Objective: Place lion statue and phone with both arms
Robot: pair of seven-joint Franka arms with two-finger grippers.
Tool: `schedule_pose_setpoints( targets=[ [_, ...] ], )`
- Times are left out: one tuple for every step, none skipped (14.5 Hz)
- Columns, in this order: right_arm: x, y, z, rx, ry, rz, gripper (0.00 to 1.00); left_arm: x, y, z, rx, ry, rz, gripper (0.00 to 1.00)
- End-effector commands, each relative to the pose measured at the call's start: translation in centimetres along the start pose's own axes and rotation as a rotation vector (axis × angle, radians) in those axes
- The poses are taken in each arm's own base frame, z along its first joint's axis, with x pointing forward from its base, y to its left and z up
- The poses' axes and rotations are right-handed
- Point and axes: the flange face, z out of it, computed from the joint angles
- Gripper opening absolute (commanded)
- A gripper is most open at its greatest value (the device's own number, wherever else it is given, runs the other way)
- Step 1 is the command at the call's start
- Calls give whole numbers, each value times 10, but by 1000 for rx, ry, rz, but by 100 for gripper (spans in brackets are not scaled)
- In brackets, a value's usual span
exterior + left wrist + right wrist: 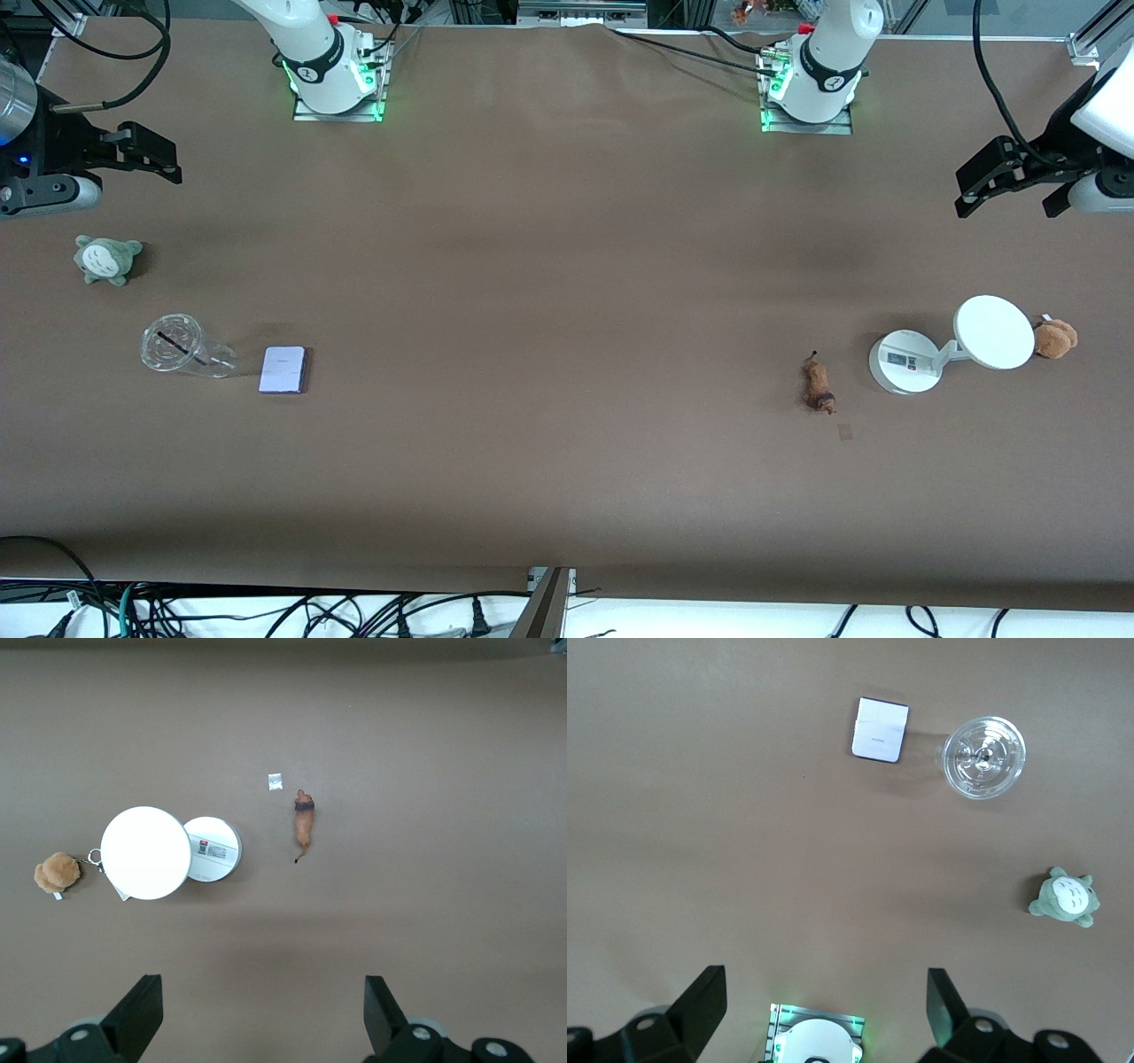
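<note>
Two task items lie flat on the brown table [567, 266], well apart, one toward each arm's end. The lion statue [819, 384] rests toward the left arm's end, a slim reddish-brown figurine with its darker head end nearer the front camera and its thin tail pointing to about 12 o'clock in the front view. Just beside the head, at roughly 5 o'clock from it, sits a tiny pale scrap [845, 431] too small to identify. Near the statue at its 3 o'clock stands a white round-based device [904, 361] whose raised disc [994, 331] hides part of its neck. At the disc's 3 o'clock edge a tan plush toy [1055, 338] is partly covered by the disc.

The phone [283, 369] lies toward the right arm's end, a pale lavender slab with rounded corners. Just beside it at 9 o'clock is a clear plastic cup [182, 348]; whether it touches the phone cannot be told. A grey-green plush [106, 259] sits at about 11 o'clock from the cup, farther from the front camera.

The left gripper [1010, 190] hangs over the table's edge at the left arm's end, fingers spread wide with nothing between them; its arm is cut off by the frame. The right gripper [146, 152] hovers over the right arm's end, above the grey-green plush, jaws likewise parted and empty in the right wrist view.
</note>
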Motion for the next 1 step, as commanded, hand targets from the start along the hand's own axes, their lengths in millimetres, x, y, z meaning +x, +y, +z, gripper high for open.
schedule_pose_setpoints(
  targets=[
    [2,-1,-6,-9,9,-6,100,15,4,22,25,-42,19,100]
  ],
)
